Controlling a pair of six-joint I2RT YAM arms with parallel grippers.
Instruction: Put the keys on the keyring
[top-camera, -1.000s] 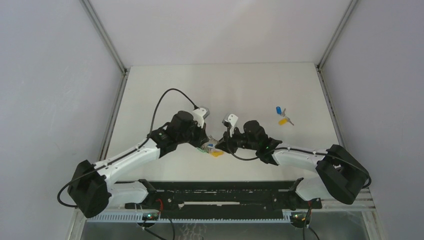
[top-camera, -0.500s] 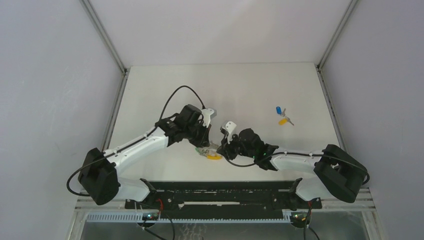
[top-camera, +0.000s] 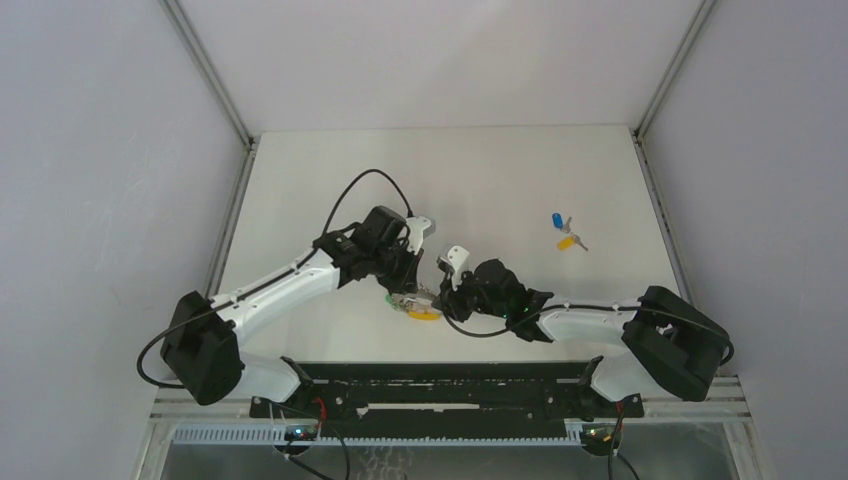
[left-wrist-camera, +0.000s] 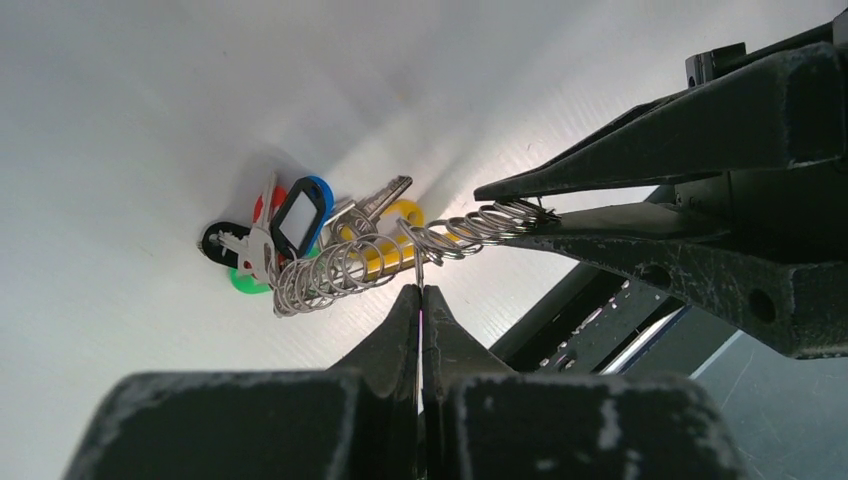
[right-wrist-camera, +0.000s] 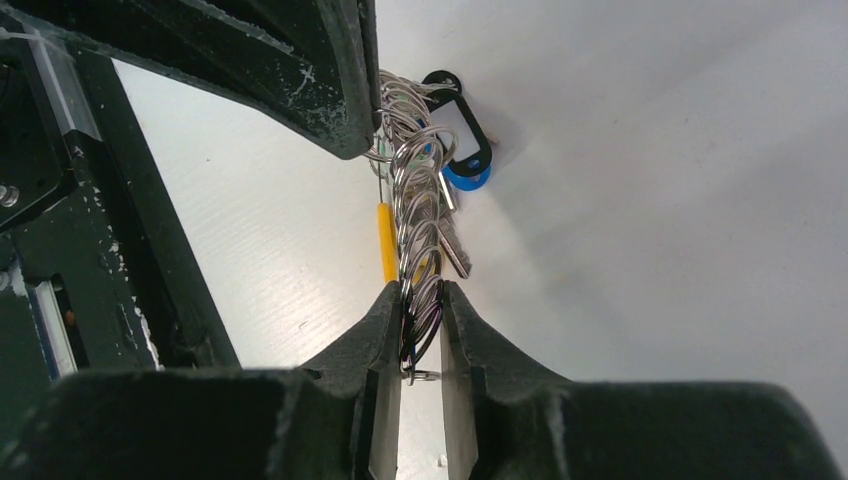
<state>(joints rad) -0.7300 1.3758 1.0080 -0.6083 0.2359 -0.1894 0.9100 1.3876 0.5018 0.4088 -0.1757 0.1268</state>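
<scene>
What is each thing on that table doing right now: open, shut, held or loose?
Left claw: shut, pinching a thin wire of the keyring.
Right claw: shut on the keyring's stacked coils.
Keyring: gripped by both claws.
Blue key, yellow key: lying loose on the table, untouched.

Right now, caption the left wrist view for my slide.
Left tool and right tool pinch the keyring, its coils stretched out, coloured tags bunched at one end.
</scene>
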